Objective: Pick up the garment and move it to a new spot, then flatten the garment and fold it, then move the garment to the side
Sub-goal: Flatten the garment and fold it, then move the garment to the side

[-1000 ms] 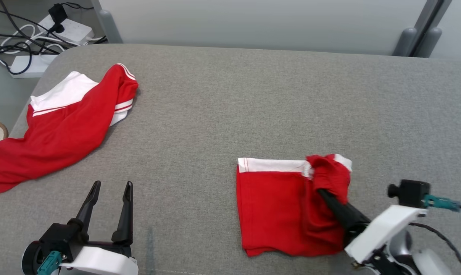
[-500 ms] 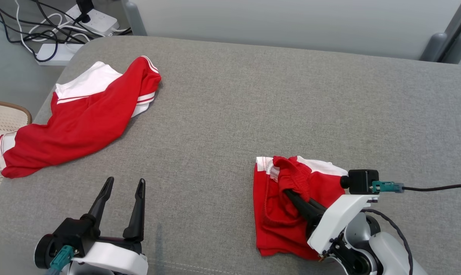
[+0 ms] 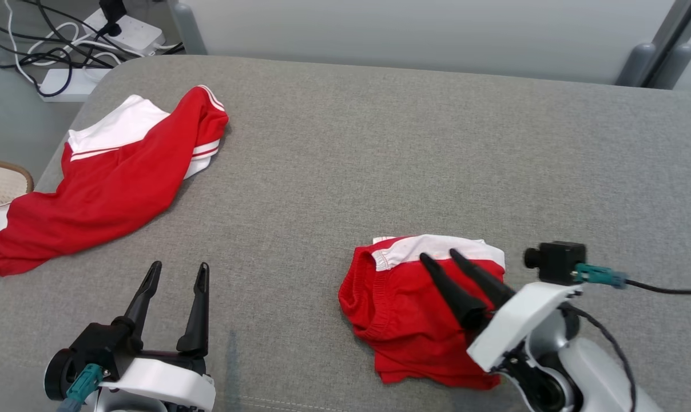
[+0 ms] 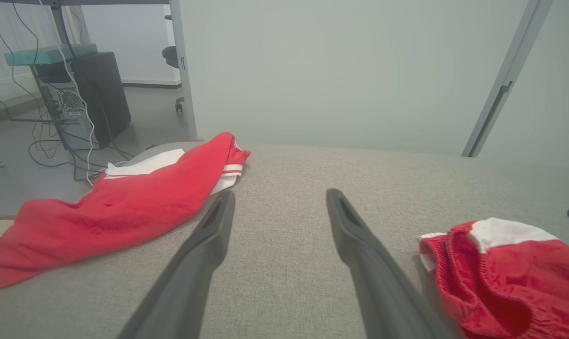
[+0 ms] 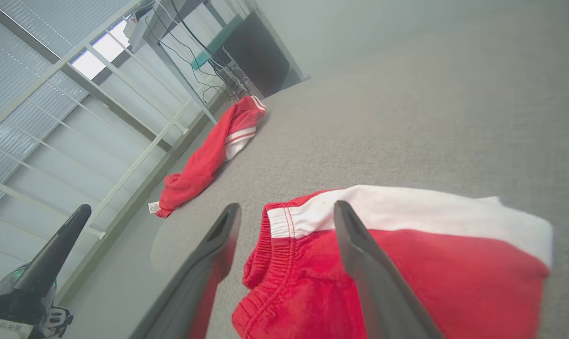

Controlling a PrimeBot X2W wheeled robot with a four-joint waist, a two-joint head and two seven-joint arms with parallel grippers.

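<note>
Right end effector (image 3: 438, 255) spread wide, holding nothing, poised over the folded red shorts (image 3: 402, 320)

The shorts lie bunched near the bench's (image 3: 380, 143) front edge, so grip through every layer at the waistband and slide low to keep the fold; left end effector (image 3: 179, 265) waits open, clear of the second red garment (image 3: 105, 189).

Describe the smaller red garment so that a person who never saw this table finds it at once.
On the grey fabric table, look at the near right part, beneath the right claw. There lies the small folded red garment with a white band along its far edge. The other red garment, at the far left, is larger and spread, not folded.
</note>
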